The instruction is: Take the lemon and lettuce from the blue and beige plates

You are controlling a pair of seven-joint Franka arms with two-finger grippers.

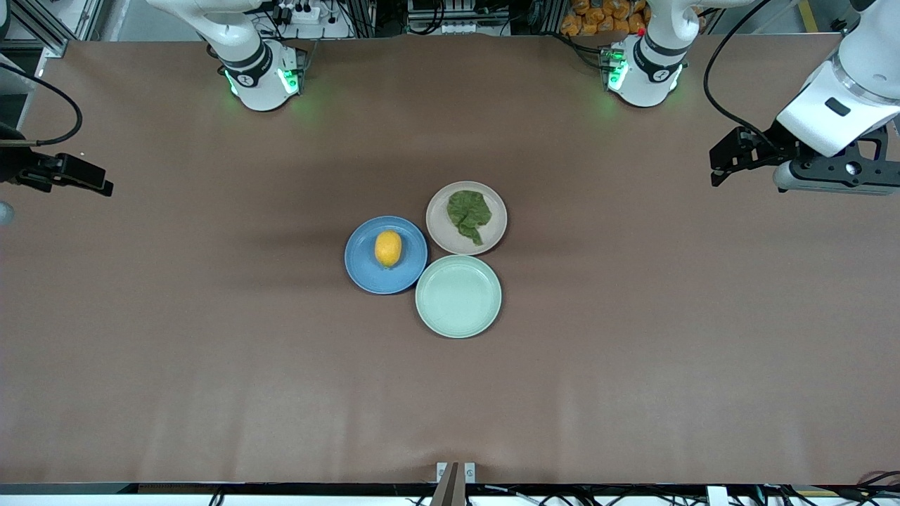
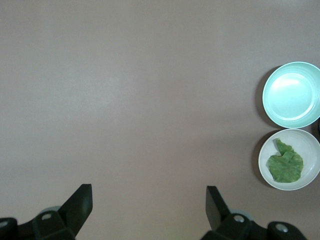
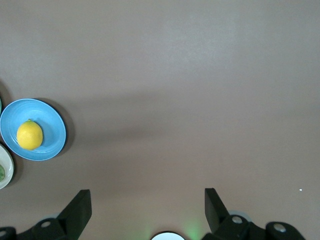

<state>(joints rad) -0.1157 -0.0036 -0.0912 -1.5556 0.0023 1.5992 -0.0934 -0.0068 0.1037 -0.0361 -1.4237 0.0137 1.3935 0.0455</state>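
A yellow lemon (image 1: 388, 248) lies on the blue plate (image 1: 365, 270) in the middle of the table. Beside it, toward the left arm's end, a crinkled green lettuce (image 1: 469, 213) leaf lies on the beige plate (image 1: 450, 239). My left gripper (image 1: 851, 176) hangs over bare table at the left arm's end; its wrist view shows it open (image 2: 149, 200) and empty, with the lettuce (image 2: 285, 164) on the beige plate (image 2: 305, 142) well off. My right gripper (image 1: 10, 169) hangs at the right arm's end, open (image 3: 147, 202) and empty, away from the lemon (image 3: 29, 135) on the blue plate (image 3: 50, 125).
An empty mint-green plate (image 1: 458, 296) touches both other plates, nearer to the front camera; it also shows in the left wrist view (image 2: 292, 94). The brown tabletop (image 1: 211, 337) spreads wide around the three plates. Both arm bases (image 1: 264, 77) stand at the table's edge farthest from the camera.
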